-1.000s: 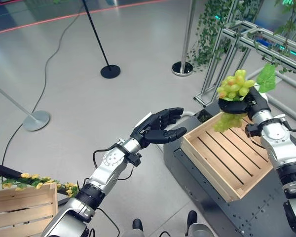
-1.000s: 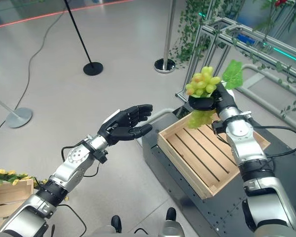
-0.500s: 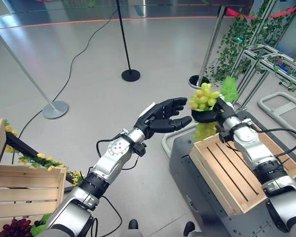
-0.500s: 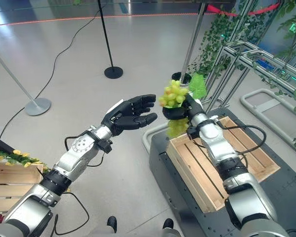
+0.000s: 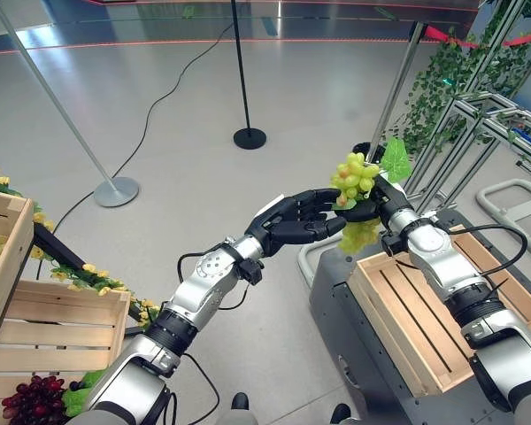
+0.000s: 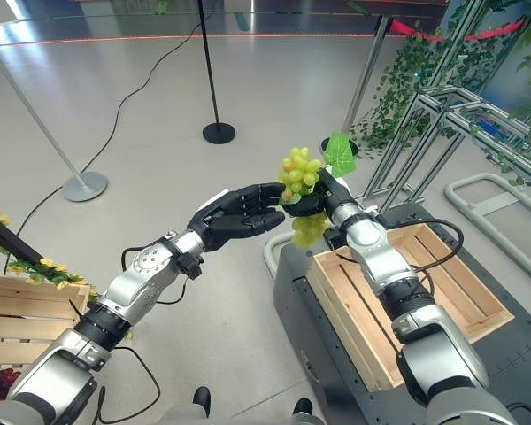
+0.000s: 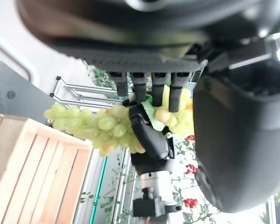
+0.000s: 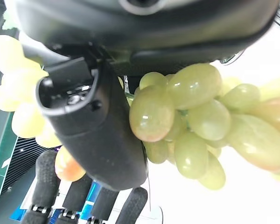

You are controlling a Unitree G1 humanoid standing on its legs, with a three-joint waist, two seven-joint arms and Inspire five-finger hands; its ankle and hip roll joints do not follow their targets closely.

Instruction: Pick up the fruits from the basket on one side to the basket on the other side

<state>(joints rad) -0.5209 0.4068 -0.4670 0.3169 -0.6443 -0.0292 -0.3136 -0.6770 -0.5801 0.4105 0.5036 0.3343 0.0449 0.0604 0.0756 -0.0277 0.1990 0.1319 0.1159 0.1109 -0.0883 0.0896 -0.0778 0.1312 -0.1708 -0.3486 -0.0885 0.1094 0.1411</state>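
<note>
Over grey floor between the crates, the right hand [image 5: 368, 205] is gripping the grapes [image 5: 354, 173] in curled fingers beside the right crate [image 5: 425, 310], while the left hand [image 5: 294, 221] is reaching with relaxed fingers touching the bunch.

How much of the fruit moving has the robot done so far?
Done: the green grapes are out of the right crate, which looks empty. In hand: the right hand grips them in the air, and the open left hand reaches up to its fingertips at the bunch. Left: passing them over and putting them in the left crate, where purple grapes already lie.
</note>
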